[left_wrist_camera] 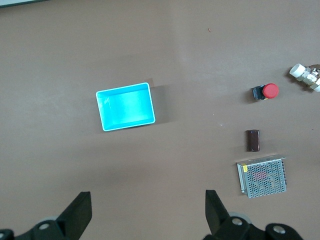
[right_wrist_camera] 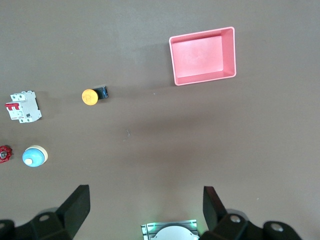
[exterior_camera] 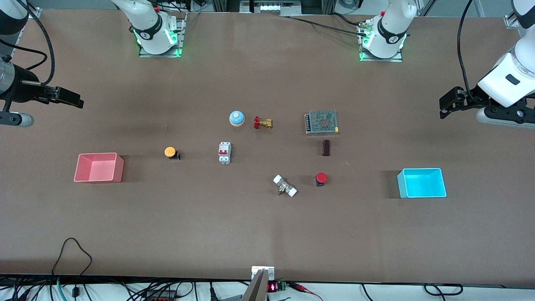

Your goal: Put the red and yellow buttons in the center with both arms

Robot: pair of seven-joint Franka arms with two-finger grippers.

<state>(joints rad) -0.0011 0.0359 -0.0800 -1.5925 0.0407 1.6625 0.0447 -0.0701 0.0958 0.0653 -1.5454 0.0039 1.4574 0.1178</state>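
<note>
Two end effectors hang wide open over the counter's ends: your left end effector [left_wrist_camera: 145, 212] above bare counter [exterior_camera: 267, 234] by the cyan bin [exterior_camera: 422, 183], your right end effector [right_wrist_camera: 145, 210] by the pink bin [exterior_camera: 99, 167]. Neither holds anything. The red button [exterior_camera: 321, 178] sits between the white-capped fitting [exterior_camera: 285, 186] and the cyan bin, nearer the front camera than the dark block [exterior_camera: 326, 147]. The yellow button [exterior_camera: 170, 152] stands between the pink bin and the breaker [exterior_camera: 225, 152]. Both look light, rigid and likely tippy; grip each black body, since the smooth caps may slip. The fitting lies clear of the red button's path.
</note>
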